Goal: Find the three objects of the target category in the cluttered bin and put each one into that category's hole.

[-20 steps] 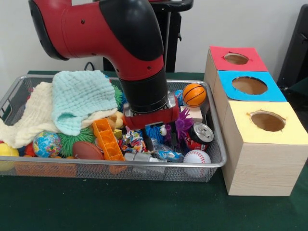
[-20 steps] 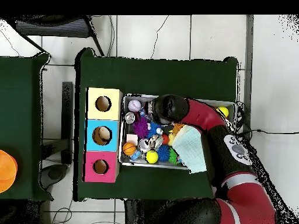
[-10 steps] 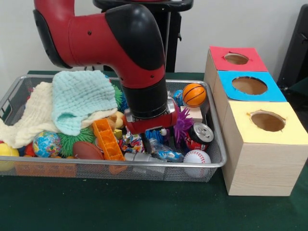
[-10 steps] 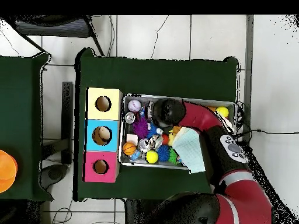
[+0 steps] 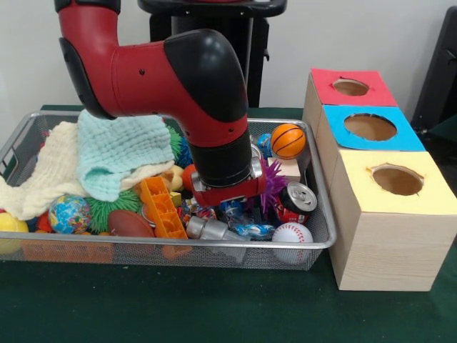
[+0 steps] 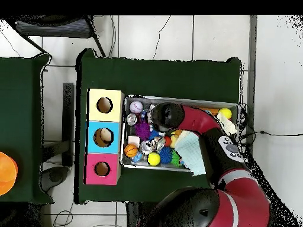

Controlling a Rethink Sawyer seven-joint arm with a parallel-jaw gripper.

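Observation:
My gripper (image 5: pixel 227 206) is sunk into the clutter in the right part of the wire bin (image 5: pixel 314 243), its tips hidden among wrapped toys and a silver metal piece (image 5: pixel 207 229). Close by lie a purple spiky toy (image 5: pixel 273 182), a soda can (image 5: pixel 295 200), a baseball (image 5: pixel 292 233) and a small basketball (image 5: pixel 288 140). To the right stand three boxes with a red hole (image 5: pixel 350 87), a blue hole (image 5: pixel 370 126) and a yellow hole (image 5: pixel 397 180). From above, the gripper (image 6: pixel 161 115) sits near the baseball (image 6: pixel 137 107) at the bin's box end.
Cloths, mint (image 5: pixel 118 150) and cream (image 5: pixel 43 175), cover the bin's left half. Around them lie a globe ball (image 5: pixel 70 213), a brown football (image 5: pixel 130 224), an orange block (image 5: pixel 161 207) and a yellow ball (image 5: pixel 8 223). The arm's red elbow (image 5: pixel 143 68) looms over the bin.
The arm has come lower and slightly back, pushing the gripper down into the clutter; its tips, visible a second ago, are now buried. The silver piece shows more.

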